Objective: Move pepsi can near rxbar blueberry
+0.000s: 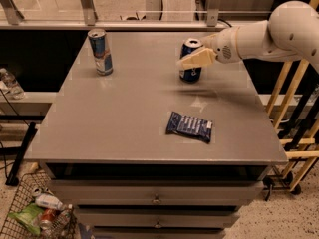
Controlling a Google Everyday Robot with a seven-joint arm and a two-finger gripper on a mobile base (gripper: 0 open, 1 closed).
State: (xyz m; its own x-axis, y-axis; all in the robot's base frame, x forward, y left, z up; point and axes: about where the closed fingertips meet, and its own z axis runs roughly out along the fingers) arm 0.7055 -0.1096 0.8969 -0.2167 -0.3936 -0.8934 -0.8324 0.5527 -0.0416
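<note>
Grey table | tool at pepsi can, grip unclear | rxbar blueberry well apart

Table, pepsi can with jaws beside, slim can, rxbar blueberry

Claw at pepsi can, hiding part of its side, arm cut by right edge, rxbar blueberry lettering unreadable
</note>
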